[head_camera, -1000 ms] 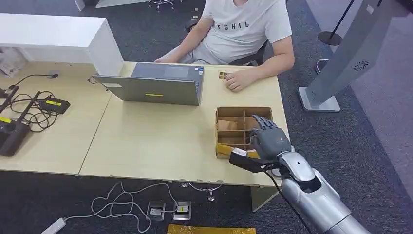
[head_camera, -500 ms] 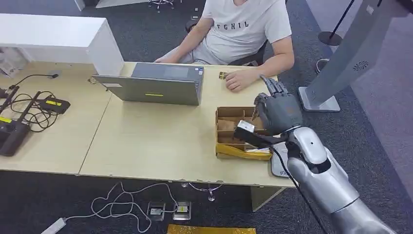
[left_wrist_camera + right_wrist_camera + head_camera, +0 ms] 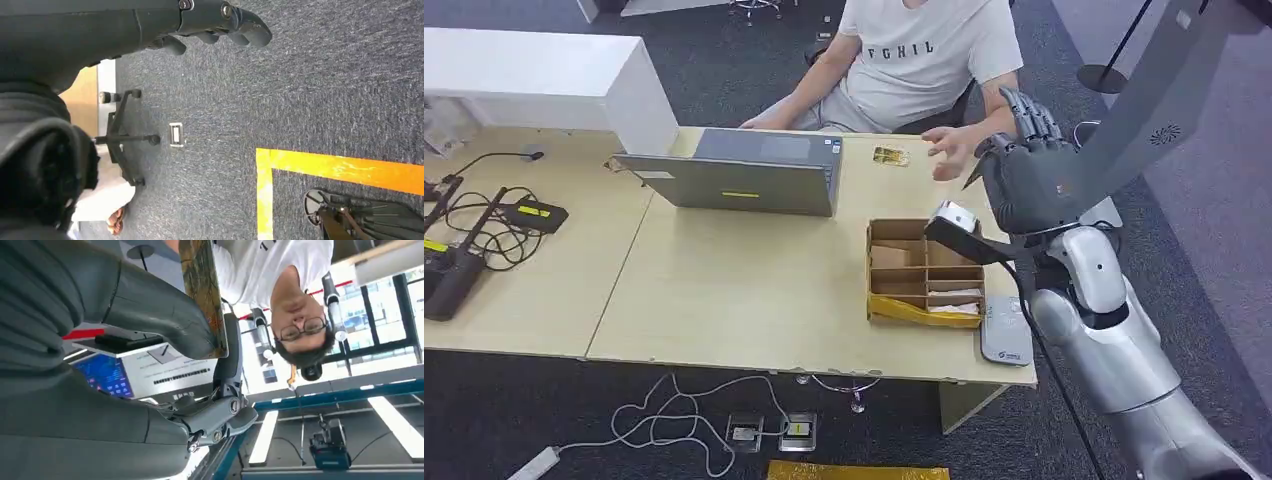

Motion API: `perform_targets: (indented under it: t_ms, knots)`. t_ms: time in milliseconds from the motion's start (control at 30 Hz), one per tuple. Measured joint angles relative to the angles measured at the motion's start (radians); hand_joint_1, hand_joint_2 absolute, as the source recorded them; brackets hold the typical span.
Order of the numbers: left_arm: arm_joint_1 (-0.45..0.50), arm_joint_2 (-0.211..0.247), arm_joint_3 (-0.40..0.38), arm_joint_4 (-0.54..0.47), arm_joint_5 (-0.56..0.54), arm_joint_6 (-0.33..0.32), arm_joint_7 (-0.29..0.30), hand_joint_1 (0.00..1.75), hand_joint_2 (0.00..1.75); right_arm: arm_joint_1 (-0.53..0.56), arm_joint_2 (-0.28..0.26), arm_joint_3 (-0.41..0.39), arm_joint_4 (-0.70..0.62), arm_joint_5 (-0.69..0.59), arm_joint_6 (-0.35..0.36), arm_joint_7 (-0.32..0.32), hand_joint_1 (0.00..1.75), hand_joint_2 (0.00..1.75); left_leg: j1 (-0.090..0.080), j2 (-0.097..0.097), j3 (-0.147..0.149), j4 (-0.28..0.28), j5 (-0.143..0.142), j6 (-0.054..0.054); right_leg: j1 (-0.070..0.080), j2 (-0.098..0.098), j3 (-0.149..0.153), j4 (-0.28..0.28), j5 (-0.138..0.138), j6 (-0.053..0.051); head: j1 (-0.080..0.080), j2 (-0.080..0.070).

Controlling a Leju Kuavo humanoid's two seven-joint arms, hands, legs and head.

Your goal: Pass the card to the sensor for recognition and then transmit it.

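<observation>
Raised right hand [image 3: 1030,180] pinching patterned card [image 3: 203,290]

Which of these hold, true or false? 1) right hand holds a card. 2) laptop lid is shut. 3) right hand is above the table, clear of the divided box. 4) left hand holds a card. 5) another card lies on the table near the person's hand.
1) True: the right hand pinches the card.
2) False: the laptop is open.
3) True: it is raised above the cardboard box.
4) False: the left hand hangs over the carpet, holding nothing.
5) True: a small card lies by the person's hand.
</observation>
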Motion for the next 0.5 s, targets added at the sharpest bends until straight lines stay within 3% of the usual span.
perform_targets:
  t_ms: [233, 500]
  knots:
    - [-0.001, 0.0, -0.008, 0.0, 0.0, 0.004, -0.009, 0.0, 0.0, -0.006, 0.027, -0.013, 0.081, 0.011, -0.114, -0.081, 1.75, 1.75, 0.0, 0.0, 0.0, 0.0, 0.0, 0.0, 0.0, 0.0, 0.0, 0.0, 0.0, 0.0, 0.0, 0.0]
    - [-0.001, 0.0, -0.009, 0.0, -0.001, 0.005, -0.009, 0.0, 0.0, -0.014, 0.053, -0.021, 0.183, 0.008, -0.144, -0.1, 1.75, 1.75, 0.0, 0.0, 0.0, 0.0, 0.0, 0.0, 0.0, 0.0, 0.0, 0.0, 0.0, 0.0, 0.0, 0.0]
